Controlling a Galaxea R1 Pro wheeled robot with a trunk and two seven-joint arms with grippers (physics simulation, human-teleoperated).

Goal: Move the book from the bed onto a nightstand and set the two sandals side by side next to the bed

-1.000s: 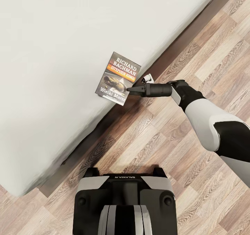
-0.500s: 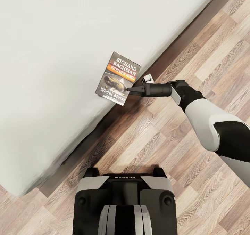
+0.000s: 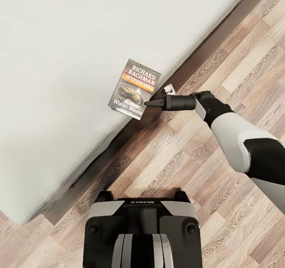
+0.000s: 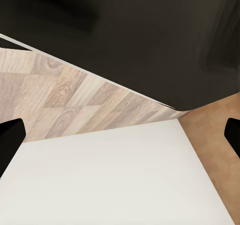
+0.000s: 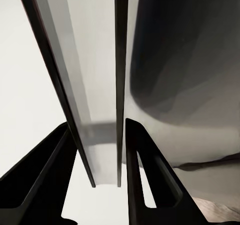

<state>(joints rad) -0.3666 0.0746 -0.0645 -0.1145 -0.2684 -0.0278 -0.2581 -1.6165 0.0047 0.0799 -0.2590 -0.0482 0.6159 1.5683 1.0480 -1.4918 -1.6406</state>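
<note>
Right gripper [image 3: 147, 102]: jaws nearly closed, clamped on the near edge of the book [image 3: 135, 89]. In the right wrist view the book's thin edge [image 5: 105, 110] runs between the two fingers [image 5: 150, 180], one to either side, touching it.

Left gripper [image 4: 120, 130]: two dark fingertips [image 4: 10, 140] set wide apart, nothing between them.

Count: one book, one bed [image 3: 59, 62]. The book sits at the mattress edge, cover up, its gripped corner overhanging the dark frame just past the jaws. Beyond the jaws, mattress; behind them, wooden floor [image 3: 206, 173].
</note>
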